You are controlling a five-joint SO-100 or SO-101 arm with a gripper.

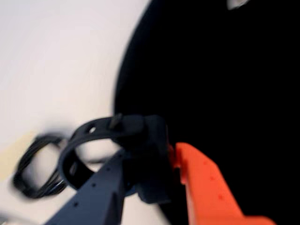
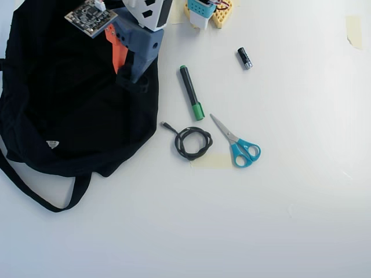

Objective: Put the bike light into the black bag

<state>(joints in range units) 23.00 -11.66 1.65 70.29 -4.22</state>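
Note:
The bike light, a small black box with a ring strap loop, sits clamped between my gripper's dark finger and orange finger. My gripper holds it just over the right edge of the large black bag. In the overhead view my gripper hangs over the bag's upper right part, and the light is a dark shape barely distinct from the fabric. The bag's white label shows low on the left.
On the white table right of the bag lie a green-capped marker, a coiled black cable, teal-handled scissors and a small black-and-silver cylinder. The bag's strap loops out at lower left. The arm's base is at the top.

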